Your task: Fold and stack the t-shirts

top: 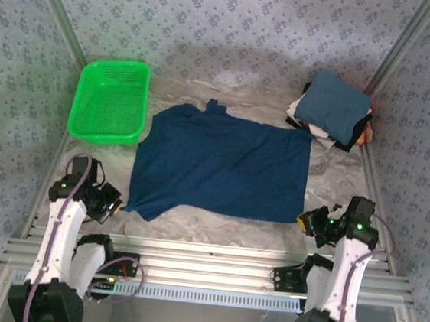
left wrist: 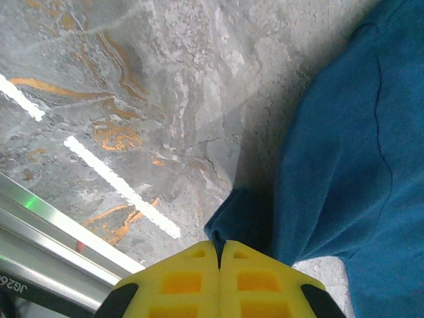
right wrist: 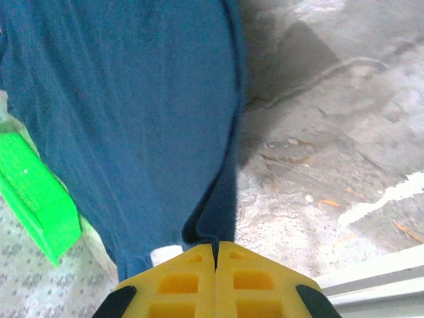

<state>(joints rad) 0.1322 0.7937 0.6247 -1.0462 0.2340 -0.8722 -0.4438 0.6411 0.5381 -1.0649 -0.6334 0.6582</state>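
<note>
A dark navy t-shirt [top: 225,170] lies spread on the marbled table, folded over so it forms a rough rectangle, a sleeve at the far edge. My left gripper [top: 115,206] is shut on its near left corner, and the blue cloth [left wrist: 344,152] is pinched between the yellow fingers [left wrist: 179,281]. My right gripper [top: 303,220] is shut on the near right corner, where a dark fold of the shirt [right wrist: 132,119] runs into the closed fingers [right wrist: 255,281]. At the back right sits a stack of folded t-shirts [top: 334,110], a teal-blue one on top.
A bright green mesh basket [top: 110,101] stands at the back left, its edge [right wrist: 36,199] showing in the right wrist view. Patterned walls close in the table on three sides. An aluminium rail [top: 204,267] runs along the near edge.
</note>
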